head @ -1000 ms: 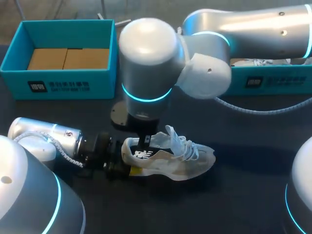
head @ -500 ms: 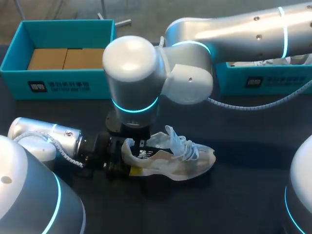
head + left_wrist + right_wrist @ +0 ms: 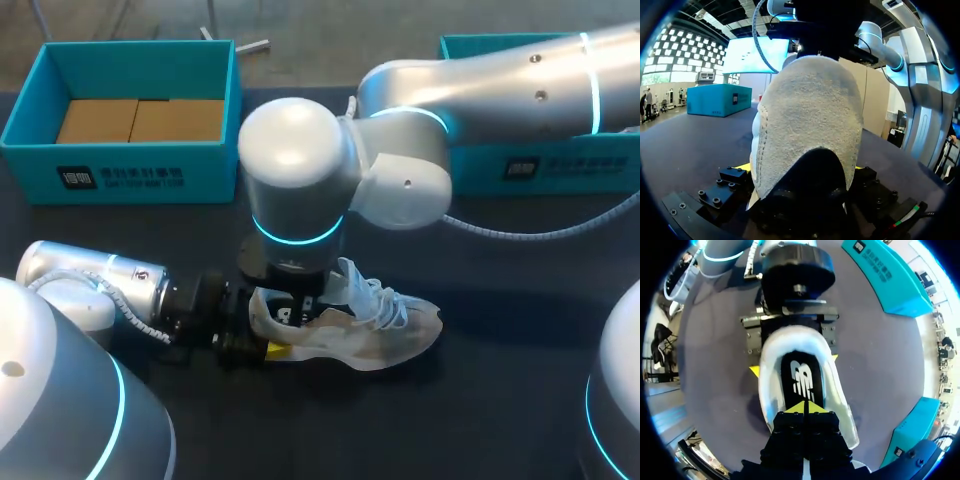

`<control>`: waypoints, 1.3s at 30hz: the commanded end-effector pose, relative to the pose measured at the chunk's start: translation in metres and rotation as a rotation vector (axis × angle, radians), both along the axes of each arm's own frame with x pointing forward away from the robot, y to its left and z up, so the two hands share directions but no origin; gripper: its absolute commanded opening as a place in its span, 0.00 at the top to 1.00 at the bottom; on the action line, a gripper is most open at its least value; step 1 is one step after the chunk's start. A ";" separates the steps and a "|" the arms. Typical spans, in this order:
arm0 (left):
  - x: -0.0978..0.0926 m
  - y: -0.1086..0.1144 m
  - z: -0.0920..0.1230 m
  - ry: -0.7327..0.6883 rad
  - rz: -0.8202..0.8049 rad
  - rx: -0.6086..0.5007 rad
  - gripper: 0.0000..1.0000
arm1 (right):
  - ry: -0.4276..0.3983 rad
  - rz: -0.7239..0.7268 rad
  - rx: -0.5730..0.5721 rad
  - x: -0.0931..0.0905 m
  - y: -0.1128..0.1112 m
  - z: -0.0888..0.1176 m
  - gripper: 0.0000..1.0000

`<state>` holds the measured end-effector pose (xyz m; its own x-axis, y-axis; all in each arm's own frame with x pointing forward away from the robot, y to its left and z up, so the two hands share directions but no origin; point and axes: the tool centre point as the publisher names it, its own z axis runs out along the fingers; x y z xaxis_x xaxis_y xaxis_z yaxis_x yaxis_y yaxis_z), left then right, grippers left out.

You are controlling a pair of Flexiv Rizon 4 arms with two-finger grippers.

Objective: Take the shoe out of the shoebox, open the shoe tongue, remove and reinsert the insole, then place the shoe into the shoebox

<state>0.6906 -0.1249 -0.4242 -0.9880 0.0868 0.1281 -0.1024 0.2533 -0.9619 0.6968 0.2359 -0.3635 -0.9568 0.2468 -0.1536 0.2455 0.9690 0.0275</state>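
Dark table [image 3: 500, 400]. Open teal cardboard shoebox [image 3: 120, 178] at far left, printed label on its front wall. White mesh sneaker [image 3: 385, 340] sits mid-table, outside the box. Left gripper [image 3: 792, 364] clamps the heel from both sides. Right gripper [image 3: 804, 407]: tips pressed together over the black insole [image 3: 801, 374], which bears a white logo; grip on it unclear.

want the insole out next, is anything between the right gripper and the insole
Nothing visible does. The right gripper hangs over the shoe's opening, tips together right above the bare insole; the laces lie further toward the toe.
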 end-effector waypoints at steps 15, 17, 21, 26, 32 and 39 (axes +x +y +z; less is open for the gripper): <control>-0.001 0.000 -0.003 0.000 0.003 0.001 1.00 | 0.012 -0.031 0.010 0.012 -0.030 -0.016 1.00; -0.001 0.000 -0.003 0.000 0.003 0.001 1.00 | 0.011 -0.032 0.016 0.014 -0.032 -0.017 1.00; -0.001 0.000 -0.003 0.000 0.003 0.001 1.00 | 0.016 -0.035 0.022 0.017 -0.036 -0.020 1.00; -0.001 0.000 -0.003 0.000 0.003 0.001 1.00 | 0.035 -0.033 0.026 0.019 -0.040 -0.022 1.00; -0.001 0.000 -0.003 0.000 0.003 0.001 1.00 | 0.050 -0.027 0.030 0.019 -0.042 -0.026 0.85; -0.001 0.000 -0.003 0.000 0.003 0.001 1.00 | 0.055 -0.016 0.019 0.020 -0.042 -0.026 0.73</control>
<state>0.6908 -0.1250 -0.4241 -0.9879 0.0866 0.1283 -0.1028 0.2531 -0.9620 0.7149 0.1942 -0.3882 -0.9591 0.2656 -0.0983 0.2635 0.9641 0.0334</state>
